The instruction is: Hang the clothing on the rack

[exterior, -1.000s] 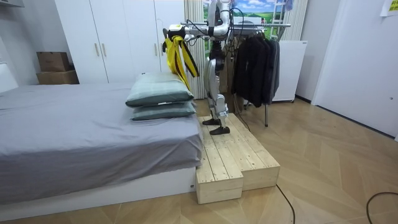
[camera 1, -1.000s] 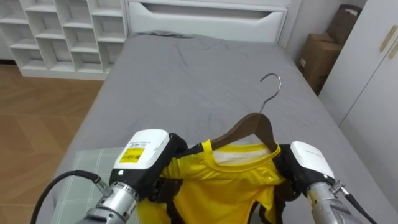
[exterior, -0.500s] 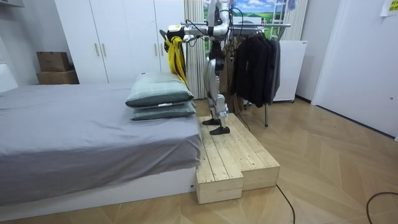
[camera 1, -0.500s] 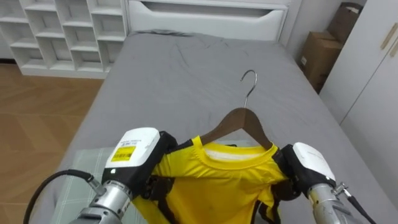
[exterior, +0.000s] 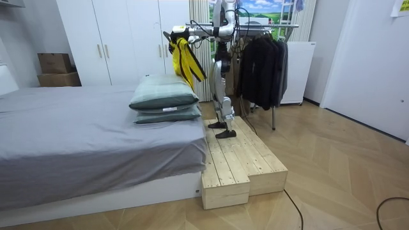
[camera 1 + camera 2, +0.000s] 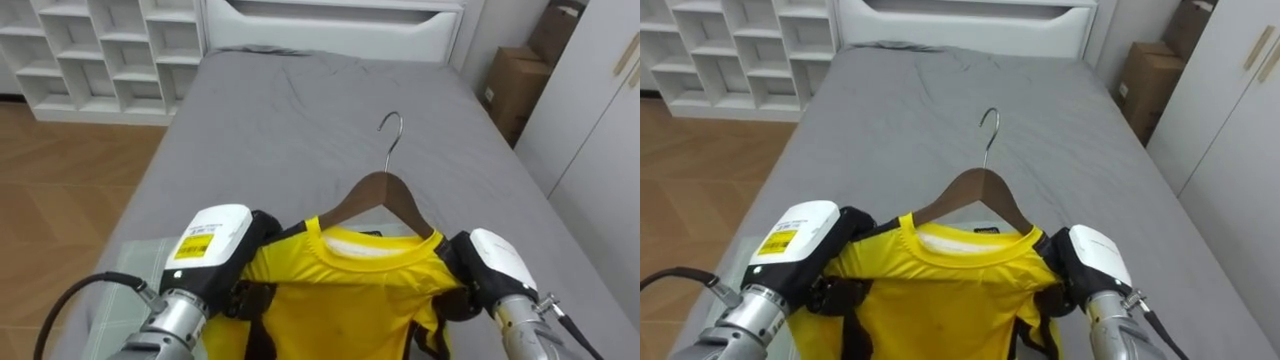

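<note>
I stand on the wooden platform (image 5: 239, 160) beside the bed (image 6: 300, 110), with pillows (image 5: 165, 99) under my arms and the rack (image 5: 265, 57) of dark clothes behind me. Over the bed I hold the yellow shirt (image 6: 340, 290) on its wooden hanger (image 6: 385, 195). My left hand (image 6: 250, 240) is clenched on one shoulder and my right hand (image 6: 458, 265) on the other. The hanger lies left to right, with its hook pointing away toward the headboard (image 6: 335, 20).
</note>
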